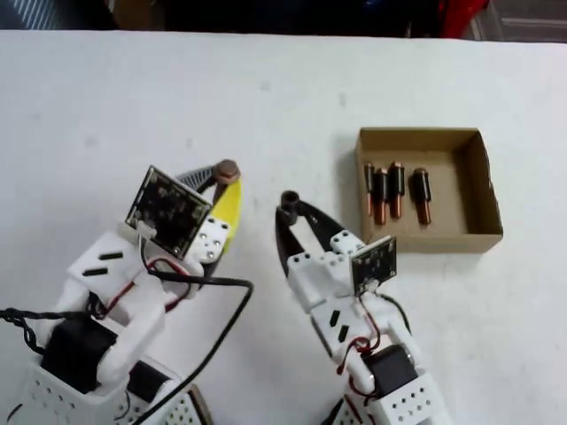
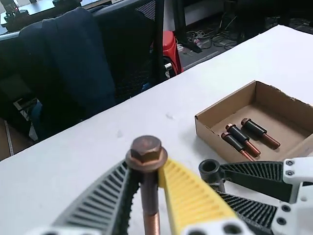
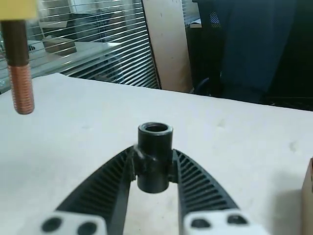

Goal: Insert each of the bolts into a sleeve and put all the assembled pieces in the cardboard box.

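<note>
The left pincer is clenched on a copper-coloured metal bolt with a hexagonal, flanged head. One ribbed dark-grey finger and one ribbed yellow finger press the smooth shank just under the flange. The bolt stands upright, its head above the fingertips. In the right wrist view its lower end hangs clear of the surface, and the shank there ends in fine copper threads.

The right pincer grasps a short black cylindrical sleeve with a matte surface. The sleeve is held upright between two black ribbed, wedge-shaped fingers, its round open bore facing up.

In the high view the two pincers sit side by side over the plain white tabletop. The bolt and the sleeve are near each other but apart.

A shallow, open-topped brown cardboard box, rectangular with thin raw-edged walls, rests on the tabletop just beyond the right pincer. Four assembled pieces lie on its floor, roughly parallel and close together. Each is a black sleeve around a copper shank, and they are gathered toward the wall nearer the pincers.
</note>
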